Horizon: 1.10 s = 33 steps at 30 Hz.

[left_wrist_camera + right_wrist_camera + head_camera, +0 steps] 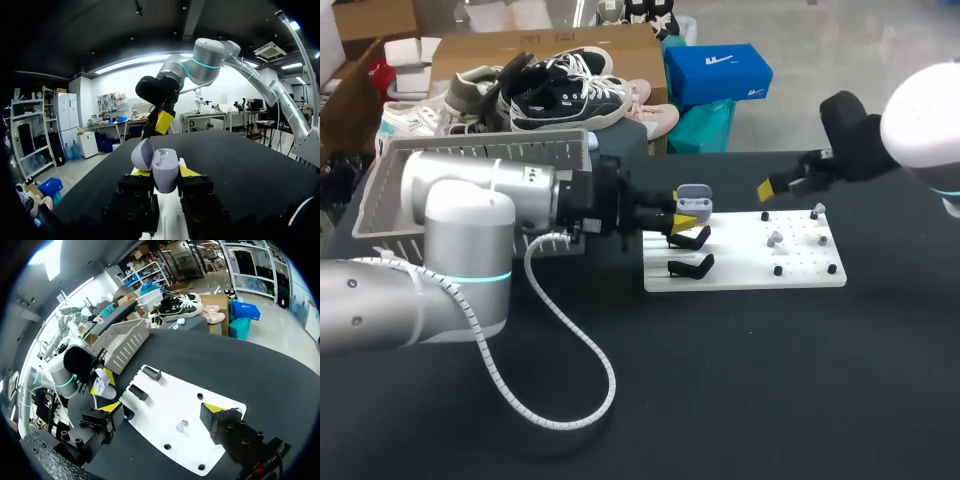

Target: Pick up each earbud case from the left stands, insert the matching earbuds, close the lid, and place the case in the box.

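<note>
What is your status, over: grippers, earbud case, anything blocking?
Left gripper shut on earbud case, lid open. Right gripper open above an earbud on white board. Nothing blocking seen.

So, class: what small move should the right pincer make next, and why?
Probably lower the right pincer onto the earbud beneath it: that pincer is open and empty over the board, and the left pincer holds the case with its lid open.

Bright, even overhead light; faint shadows on black table point(770, 380); sheen on left arm point(460, 225) shell.
</note>
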Each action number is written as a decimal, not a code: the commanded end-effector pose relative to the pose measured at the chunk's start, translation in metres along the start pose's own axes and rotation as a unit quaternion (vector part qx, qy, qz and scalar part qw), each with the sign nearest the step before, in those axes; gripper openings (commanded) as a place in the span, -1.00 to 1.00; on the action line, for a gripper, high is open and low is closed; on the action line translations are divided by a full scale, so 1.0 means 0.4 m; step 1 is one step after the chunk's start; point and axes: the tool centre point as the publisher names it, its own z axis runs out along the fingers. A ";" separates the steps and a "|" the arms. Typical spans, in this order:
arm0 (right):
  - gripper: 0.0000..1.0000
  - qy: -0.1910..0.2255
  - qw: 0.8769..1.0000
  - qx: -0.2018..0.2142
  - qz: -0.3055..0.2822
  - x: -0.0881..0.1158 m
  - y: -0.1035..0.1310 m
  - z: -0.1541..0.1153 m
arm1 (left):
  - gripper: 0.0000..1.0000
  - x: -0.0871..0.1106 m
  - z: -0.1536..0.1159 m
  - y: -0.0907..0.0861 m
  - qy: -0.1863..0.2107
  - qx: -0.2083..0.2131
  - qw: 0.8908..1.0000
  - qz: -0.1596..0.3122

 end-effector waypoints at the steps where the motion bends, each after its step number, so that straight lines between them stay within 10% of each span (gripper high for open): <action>1: 1.00 -0.002 1.000 0.006 0.003 0.010 0.005 -0.011 | -1.00 0.000 -0.001 -0.003 0.001 0.000 1.000 0.001; 33: 1.00 -0.014 0.999 0.025 0.015 0.031 -0.030 -0.034 | -1.00 -0.044 0.048 0.030 -0.001 0.021 1.000 -0.002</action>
